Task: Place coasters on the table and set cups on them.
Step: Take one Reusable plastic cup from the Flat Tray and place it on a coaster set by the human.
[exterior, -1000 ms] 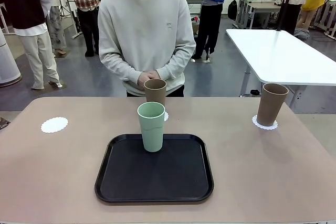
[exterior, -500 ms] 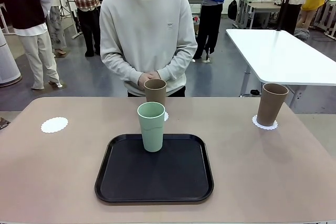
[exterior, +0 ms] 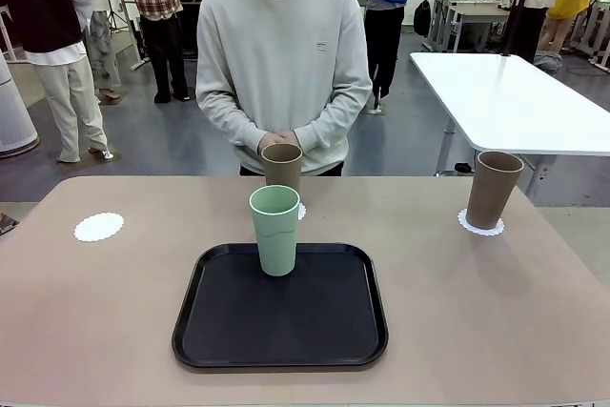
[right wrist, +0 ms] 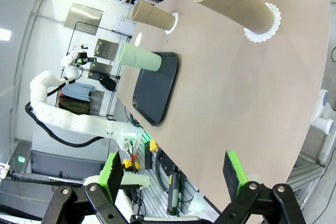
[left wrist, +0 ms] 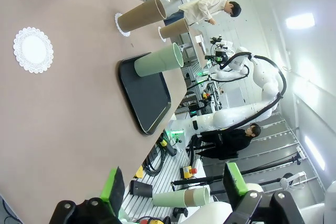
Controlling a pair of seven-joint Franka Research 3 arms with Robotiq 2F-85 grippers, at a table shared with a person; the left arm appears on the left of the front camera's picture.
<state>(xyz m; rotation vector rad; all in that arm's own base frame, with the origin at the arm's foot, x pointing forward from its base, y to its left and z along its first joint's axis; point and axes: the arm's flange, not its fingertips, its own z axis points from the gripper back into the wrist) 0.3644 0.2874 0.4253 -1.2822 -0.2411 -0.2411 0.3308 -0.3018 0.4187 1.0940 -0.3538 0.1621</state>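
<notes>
One cup unplaced: mint cup [exterior: 274, 231] upright on tray [exterior: 286, 326], bare coaster [exterior: 99, 227] off to its left on tabletop [exterior: 477, 312], left arm nearer; tan cups [exterior: 494, 188] already on coasters; left gripper [left wrist: 174, 171] and right gripper [right wrist: 173, 167] both released, empty

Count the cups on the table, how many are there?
3. The green cup stands on the black tray. The middle brown cup sits on the middle coaster, near the person. The right brown cup sits on the right coaster.
</notes>
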